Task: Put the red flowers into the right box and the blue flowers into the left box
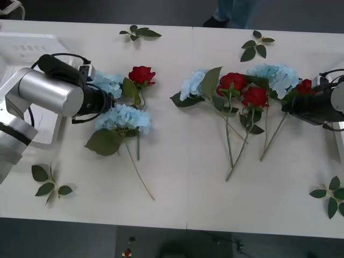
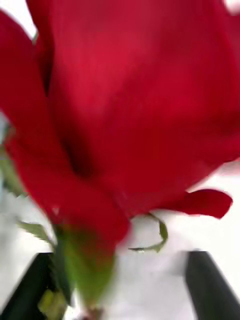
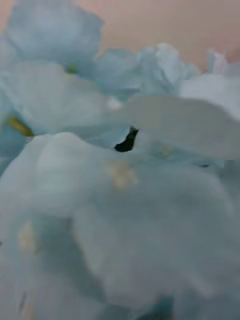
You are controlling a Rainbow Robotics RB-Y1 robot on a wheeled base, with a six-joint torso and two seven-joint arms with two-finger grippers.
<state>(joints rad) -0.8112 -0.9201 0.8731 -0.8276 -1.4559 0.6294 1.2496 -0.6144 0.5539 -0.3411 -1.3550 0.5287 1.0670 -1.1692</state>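
Right gripper [image 2: 120,287]: black fingers [image 2: 210,285] spread apart, a red rose [image 2: 130,100] directly ahead between them, nothing clamped. Left gripper [image 1: 107,99]: buried in blue flowers [image 1: 124,117]; grip state impossible to tell. Just beyond it, another red rose [image 1: 142,74]. Behind its arm, the left box [image 1: 32,48]. Leaf sprigs [image 1: 49,185] scattered well apart.

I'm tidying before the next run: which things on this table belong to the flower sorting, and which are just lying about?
Part of the job:
red roses
blue flowers
left tray
left gripper and right gripper, both among the blooms

Just lying about:
loose leaf sprigs
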